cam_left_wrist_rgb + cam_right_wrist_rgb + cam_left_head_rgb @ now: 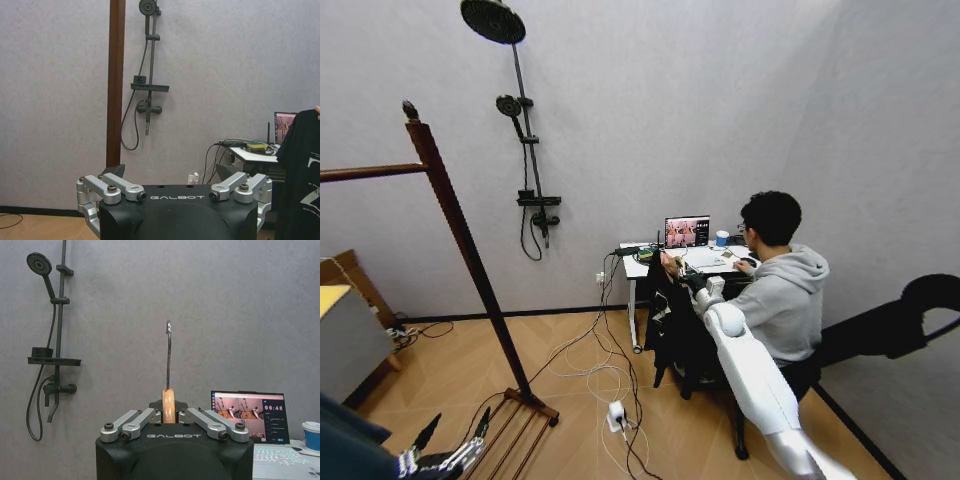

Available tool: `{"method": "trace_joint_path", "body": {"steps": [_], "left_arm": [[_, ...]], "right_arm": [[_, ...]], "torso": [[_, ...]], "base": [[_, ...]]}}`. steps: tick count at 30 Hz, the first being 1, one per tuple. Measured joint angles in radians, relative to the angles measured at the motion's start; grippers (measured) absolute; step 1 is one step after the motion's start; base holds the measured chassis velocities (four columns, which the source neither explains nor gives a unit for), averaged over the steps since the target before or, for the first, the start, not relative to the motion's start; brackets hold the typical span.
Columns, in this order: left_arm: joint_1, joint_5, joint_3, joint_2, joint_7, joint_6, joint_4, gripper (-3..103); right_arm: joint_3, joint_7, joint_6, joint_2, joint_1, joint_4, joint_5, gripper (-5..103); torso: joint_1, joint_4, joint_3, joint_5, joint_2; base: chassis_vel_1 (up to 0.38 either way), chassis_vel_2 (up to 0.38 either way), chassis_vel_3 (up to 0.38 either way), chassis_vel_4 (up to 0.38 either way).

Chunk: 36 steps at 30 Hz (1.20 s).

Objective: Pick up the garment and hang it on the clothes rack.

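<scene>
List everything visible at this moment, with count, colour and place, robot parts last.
T-shirt: one, black, on a wooden hanger, held up in front of the desk.
Rack: one, reddish-brown, left of the room, visible stretch of rail bare.
Shower stand: one, black, on the back wall.
Desk: one, white, by the back wall.
Laptop: one, open on the desk.
Cup: one, blue and white, beside the laptop.
Person: one, grey hoodie, seated at the desk.
Cables: several, on the floor below the desk.
Left gripper: open, low near the rack's base.
Right gripper: shut on the hanger, arm stretched toward the desk.
</scene>
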Motion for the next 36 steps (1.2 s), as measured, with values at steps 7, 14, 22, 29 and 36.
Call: {"method": "trace_joint_path", "body": {"steps": [7, 14, 22, 29, 36], "left_arm": [[0.0, 0.0, 0.0, 0.0, 0.0, 0.0, 0.0, 100], [0.0, 0.0, 0.0, 0.0, 0.0, 0.0, 0.0, 100], [0.0, 0.0, 0.0, 0.0, 0.0, 0.0, 0.0, 100], [0.0, 0.0, 0.0, 0.0, 0.0, 0.0, 0.0, 100], [0.0, 0.0, 0.0, 0.0, 0.0, 0.0, 0.0, 100]], "right_arm": [[0.028, 0.021, -0.03, -0.024, -0.109, 0.199, 0.032, 10], [0.035, 0.053, -0.079, -0.051, -0.215, 0.438, 0.064, 10], [0.046, 0.102, -0.167, -0.123, -0.326, 0.708, 0.152, 10], [0.091, 0.099, -0.189, -0.179, -0.426, 0.851, 0.173, 10], [0.092, 0.092, -0.17, -0.175, -0.445, 0.856, 0.169, 10]], "torso": [[0.0, -0.0003, 0.0, 0.0002, 0.0], [0.0, 0.0, 0.0, 0.0, 0.0], [0.0, 0.0001, 0.0, 0.0, 0.0], [0.0, -0.0001, 0.0, -0.0001, 0.0], [0.0, -0.0001, 0.0, 0.0, 0.0]], "base": [[0.011, 0.012, 0.016, 0.014], [0.065, 0.063, 0.07, 0.055], [0.097, 0.095, 0.097, 0.089], [0.122, 0.118, 0.119, 0.12], [0.102, 0.164, 0.164, 0.095]]}}
